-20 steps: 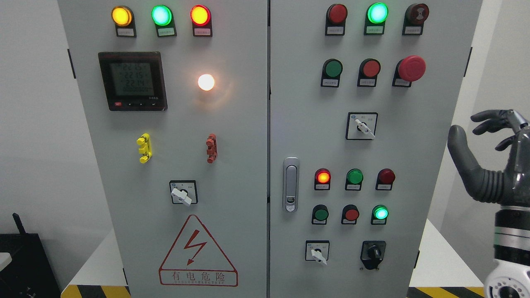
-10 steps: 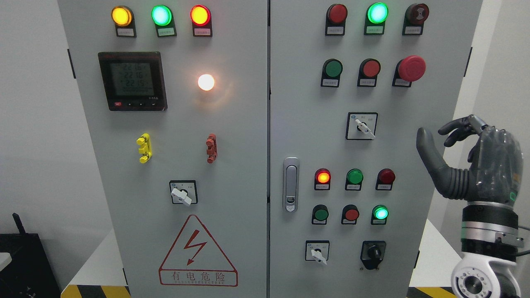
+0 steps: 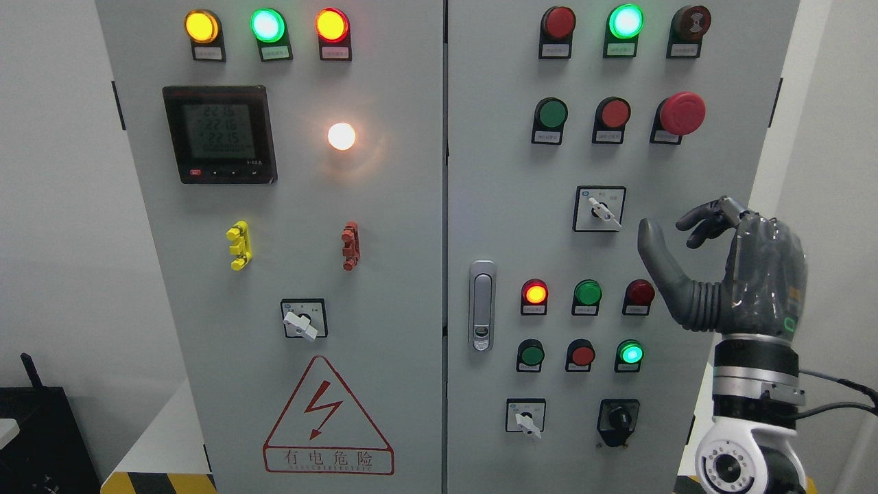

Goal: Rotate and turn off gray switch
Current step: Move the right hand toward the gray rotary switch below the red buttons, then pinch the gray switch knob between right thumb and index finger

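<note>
On the cabinet's right door (image 3: 494,171), a gray rotary switch (image 3: 603,213) sits in a black-framed white plate, its lever pointing down-right. My right hand (image 3: 669,228) hovers just right of it and slightly lower. The thumb stands up, the fingers (image 3: 701,221) curl loosely, and the hand is open and holds nothing. It does not touch the switch. Two similar gray switches show: one on the left door (image 3: 302,321) and one low on the right door (image 3: 527,420). My left arm is out of view.
A black rotary knob (image 3: 618,418) sits at the lower right. Rows of red and green lamps and buttons, a red mushroom button (image 3: 681,113), a door handle (image 3: 482,305) and a meter display (image 3: 219,134) cover the doors. White wall stands right of the cabinet.
My right hand has moved left and slightly down from the picture's right edge, across the cabinet's edge, to a spot close beside the upper gray switch. Its fingers stay loosely open.
</note>
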